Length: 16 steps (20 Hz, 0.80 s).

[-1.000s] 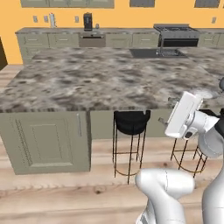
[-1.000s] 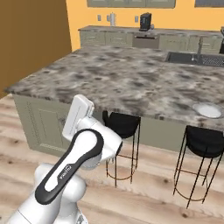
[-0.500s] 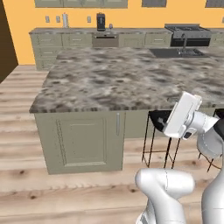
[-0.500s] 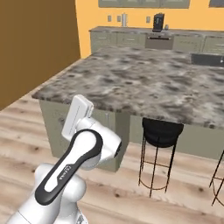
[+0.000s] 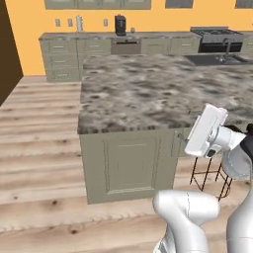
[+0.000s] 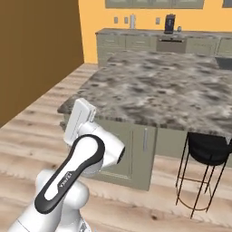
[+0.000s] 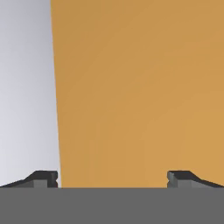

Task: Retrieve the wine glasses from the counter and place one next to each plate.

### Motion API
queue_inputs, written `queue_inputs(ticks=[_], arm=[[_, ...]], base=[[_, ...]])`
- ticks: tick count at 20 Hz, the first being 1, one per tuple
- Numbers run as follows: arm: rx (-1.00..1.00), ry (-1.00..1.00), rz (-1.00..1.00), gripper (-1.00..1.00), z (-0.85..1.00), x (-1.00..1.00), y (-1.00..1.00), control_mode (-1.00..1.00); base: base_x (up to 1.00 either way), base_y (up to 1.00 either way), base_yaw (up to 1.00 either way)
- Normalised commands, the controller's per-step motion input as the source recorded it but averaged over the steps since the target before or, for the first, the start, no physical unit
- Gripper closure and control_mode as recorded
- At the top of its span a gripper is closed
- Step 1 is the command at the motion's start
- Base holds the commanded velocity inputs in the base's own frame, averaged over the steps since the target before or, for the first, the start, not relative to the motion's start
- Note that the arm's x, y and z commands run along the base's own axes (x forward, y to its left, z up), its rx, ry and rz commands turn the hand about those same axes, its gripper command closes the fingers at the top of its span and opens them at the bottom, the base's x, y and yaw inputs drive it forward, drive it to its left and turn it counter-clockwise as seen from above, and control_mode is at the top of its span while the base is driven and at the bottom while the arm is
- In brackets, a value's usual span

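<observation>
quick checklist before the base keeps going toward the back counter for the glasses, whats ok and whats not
1. Gripper empty: ok. The fingertips stand wide apart with nothing between them.
2. Arm tucked clear of the island: ok. The hand sits off its near edge in the left base view.
3. Wine glasses located: cannot tell. A small glass can be made out on the counter, but not its kind at this distance.
4. Floor left of the island free for driving: ok. Bare wood boards run up to the counter.
5. Stool clear of the base: ok. It stands off to the right under the island's edge.
6. Plates located: one, seen earlier on the island top.
</observation>
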Motion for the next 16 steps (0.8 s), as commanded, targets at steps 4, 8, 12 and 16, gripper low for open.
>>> queue_inputs(ticks=[4,8,12,16], arm=[[0.0,0.0,0.0,-1.0,0.0,0.0,0.0,1.0],[0.0,0.0,0.0,-1.0,0.0,0.0,0.0,1.0],[0.0,0.0,0.0,-1.0,0.0,0.0,0.0,1.0],[0.0,0.0,0.0,-1.0,0.0,0.0,0.0,1.0]], base=[[0.76,1.0,-0.15],[0.87,1.0,-0.13],[0.98,1.0,-0.03],[0.96,1.0,-0.02]])
